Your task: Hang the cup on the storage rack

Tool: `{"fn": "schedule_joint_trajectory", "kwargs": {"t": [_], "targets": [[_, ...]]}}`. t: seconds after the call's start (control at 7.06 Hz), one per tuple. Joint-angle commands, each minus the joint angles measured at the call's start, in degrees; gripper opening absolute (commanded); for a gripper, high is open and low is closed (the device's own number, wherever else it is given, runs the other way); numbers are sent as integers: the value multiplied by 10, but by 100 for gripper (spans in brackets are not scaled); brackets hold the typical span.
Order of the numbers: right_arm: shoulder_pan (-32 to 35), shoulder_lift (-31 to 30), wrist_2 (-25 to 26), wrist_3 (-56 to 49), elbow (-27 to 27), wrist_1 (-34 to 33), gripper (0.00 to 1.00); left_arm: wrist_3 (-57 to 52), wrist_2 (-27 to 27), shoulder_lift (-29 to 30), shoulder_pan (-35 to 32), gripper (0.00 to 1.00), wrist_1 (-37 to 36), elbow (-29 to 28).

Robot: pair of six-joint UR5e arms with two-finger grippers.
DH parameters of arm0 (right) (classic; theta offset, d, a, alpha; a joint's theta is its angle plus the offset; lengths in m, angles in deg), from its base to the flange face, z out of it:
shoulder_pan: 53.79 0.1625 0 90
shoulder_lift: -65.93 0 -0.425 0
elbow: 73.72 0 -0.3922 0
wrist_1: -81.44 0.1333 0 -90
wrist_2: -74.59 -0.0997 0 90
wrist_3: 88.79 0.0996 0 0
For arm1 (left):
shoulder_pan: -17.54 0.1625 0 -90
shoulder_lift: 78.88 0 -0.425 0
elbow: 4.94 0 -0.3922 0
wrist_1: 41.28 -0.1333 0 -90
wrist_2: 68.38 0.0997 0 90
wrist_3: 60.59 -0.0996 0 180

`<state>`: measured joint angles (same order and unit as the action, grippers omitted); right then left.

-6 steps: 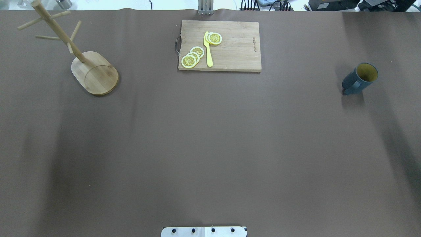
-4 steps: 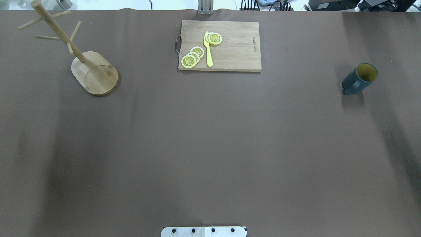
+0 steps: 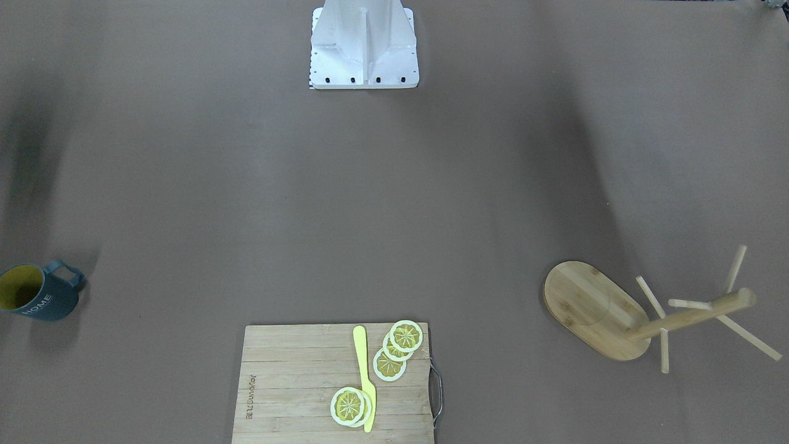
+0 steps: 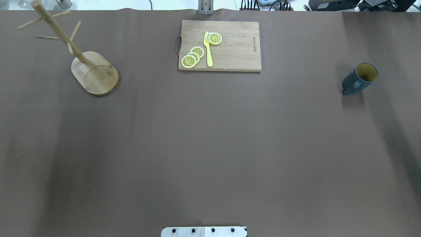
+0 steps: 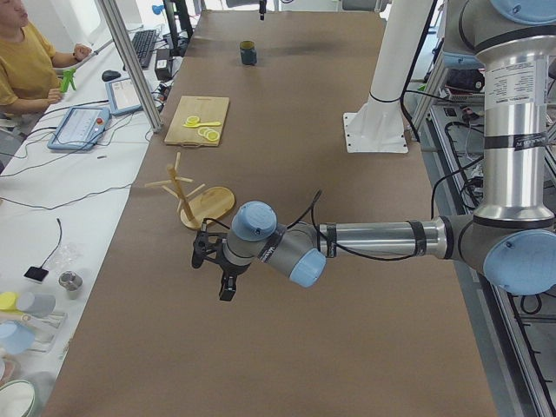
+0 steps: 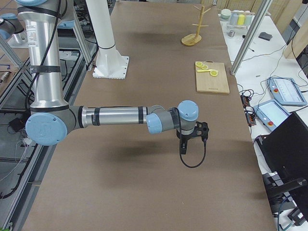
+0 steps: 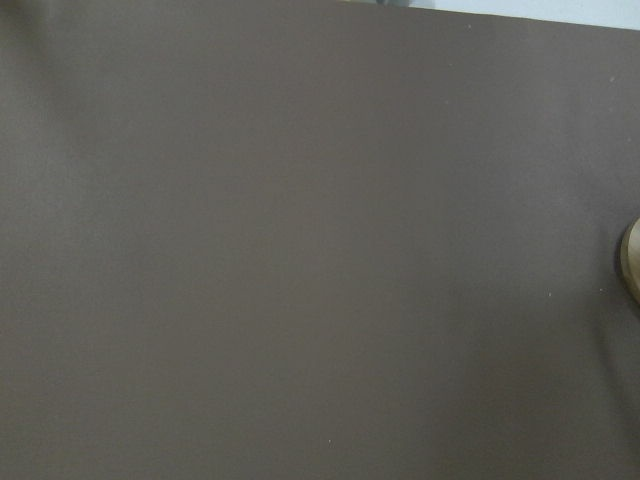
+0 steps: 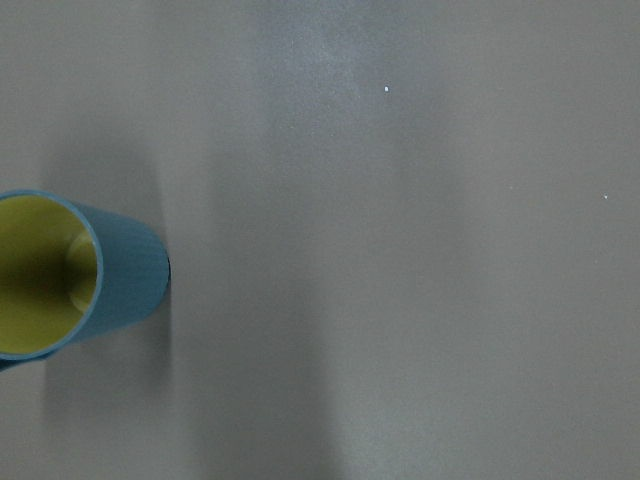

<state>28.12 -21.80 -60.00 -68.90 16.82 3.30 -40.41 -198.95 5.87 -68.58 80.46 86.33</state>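
The dark blue-grey cup (image 4: pixel 360 77) with a yellow inside stands upright at the table's far right, handle toward the robot. It also shows in the front view (image 3: pixel 37 299), the left view (image 5: pixel 248 54) and the right wrist view (image 8: pixel 70 275). The bamboo storage rack (image 4: pixel 95 74) stands at the far left with bare pegs; it also shows in the front view (image 3: pixel 592 308). My left gripper (image 5: pixel 224 291) hangs above the table near the rack. My right gripper (image 6: pixel 185 147) hangs above the table's right part. Both are open.
A bamboo cutting board (image 4: pixel 219 46) with lemon slices and a yellow knife lies at the far middle. The robot's white base (image 3: pixel 363 43) stands at the near edge. An operator (image 5: pixel 26 61) sits beyond the far side.
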Motion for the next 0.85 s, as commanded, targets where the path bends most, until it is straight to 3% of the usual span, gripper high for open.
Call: {"fn": "schedule_joint_trajectory", "kwargs": {"t": [0.0,0.28,0.71], "targets": [[0,-1,-1,0,1,0,100,-89,-11,-5,-1,98,-89,9],[0,-7,-1,6,1,0,100,-89,-72,-7,-4,98,-138,19],[-17,26,-2,30,-21,17,100,-83,-70,-34,-4,98,-131,32]]}}
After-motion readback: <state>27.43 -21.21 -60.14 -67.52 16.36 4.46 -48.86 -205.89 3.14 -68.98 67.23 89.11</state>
